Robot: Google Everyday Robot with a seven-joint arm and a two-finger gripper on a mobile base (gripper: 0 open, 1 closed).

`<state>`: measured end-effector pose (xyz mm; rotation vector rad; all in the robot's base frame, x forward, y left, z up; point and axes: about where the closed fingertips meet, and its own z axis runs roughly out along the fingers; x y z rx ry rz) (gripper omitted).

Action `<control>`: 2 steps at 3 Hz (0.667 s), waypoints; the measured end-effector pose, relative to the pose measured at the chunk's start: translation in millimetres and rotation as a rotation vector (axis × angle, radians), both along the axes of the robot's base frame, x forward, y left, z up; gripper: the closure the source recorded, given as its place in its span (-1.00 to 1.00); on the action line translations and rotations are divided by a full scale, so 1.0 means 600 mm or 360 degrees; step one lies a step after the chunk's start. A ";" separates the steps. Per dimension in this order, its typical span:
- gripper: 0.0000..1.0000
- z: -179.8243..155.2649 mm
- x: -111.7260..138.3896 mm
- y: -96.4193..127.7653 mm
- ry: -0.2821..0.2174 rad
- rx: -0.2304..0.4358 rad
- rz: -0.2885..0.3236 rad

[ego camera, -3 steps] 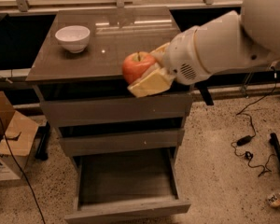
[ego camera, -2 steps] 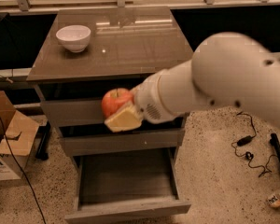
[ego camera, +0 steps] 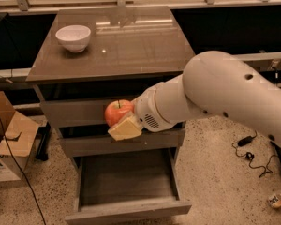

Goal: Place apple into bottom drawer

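Note:
My gripper [ego camera: 122, 121] is shut on the red-orange apple [ego camera: 116, 111], holding it in front of the cabinet's upper drawer fronts, at about the level of the cabinet top. One cream-coloured finger [ego camera: 125, 128] shows under the apple; the other is hidden behind it. The bottom drawer [ego camera: 126, 209] is pulled open below, its wide box interior bare. The apple hangs above the drawer's back part. My white arm [ego camera: 225, 93] reaches in from the right.
A white bowl [ego camera: 73, 37] stands on the cabinet top [ego camera: 131, 46] at the back left. A cardboard box [ego camera: 7, 139] sits on the floor to the left. Cables [ego camera: 248, 153] and a small bottle [ego camera: 277, 198] lie on the floor to the right.
My gripper has carried the apple down and to the left, from the cabinet top's front edge to in front of the upper drawer fronts. The arm has swung further into view.

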<state>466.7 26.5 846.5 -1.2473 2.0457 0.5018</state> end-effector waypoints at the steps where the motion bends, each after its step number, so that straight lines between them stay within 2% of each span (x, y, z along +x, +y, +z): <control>1: 1.00 -0.069 0.033 -0.001 0.0020 0.0039 0.0000; 2: 1.00 -0.162 0.068 -0.014 0.0048 0.0110 0.0010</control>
